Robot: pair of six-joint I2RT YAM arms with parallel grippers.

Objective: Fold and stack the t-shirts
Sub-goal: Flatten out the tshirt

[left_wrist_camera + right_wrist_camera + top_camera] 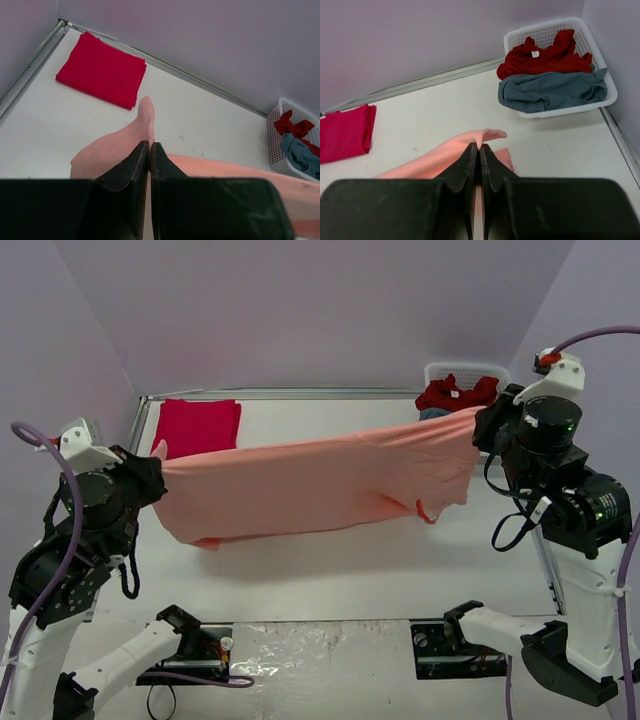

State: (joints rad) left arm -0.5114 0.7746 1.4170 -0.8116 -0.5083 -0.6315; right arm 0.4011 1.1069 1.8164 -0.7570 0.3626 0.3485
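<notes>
A salmon-orange t-shirt [310, 480] hangs stretched in the air between my two arms, sagging toward the table in the middle. My left gripper [158, 462] is shut on its left end [142, 120], and a tip of cloth pokes past the fingertips [142, 150]. My right gripper [480, 425] is shut on its right end [475, 137]. A folded crimson t-shirt [198, 426] [102, 69] [345, 134] lies flat at the table's back left. A crumpled red t-shirt [545, 56] and a teal-blue t-shirt [552, 91] lie in the basket.
The white slotted basket [465, 371] [570, 111] [275, 150] stands at the back right corner. A metal rail [300, 393] runs along the table's far edge, with purple walls behind. Both arm bases [320, 645] sit at the near edge.
</notes>
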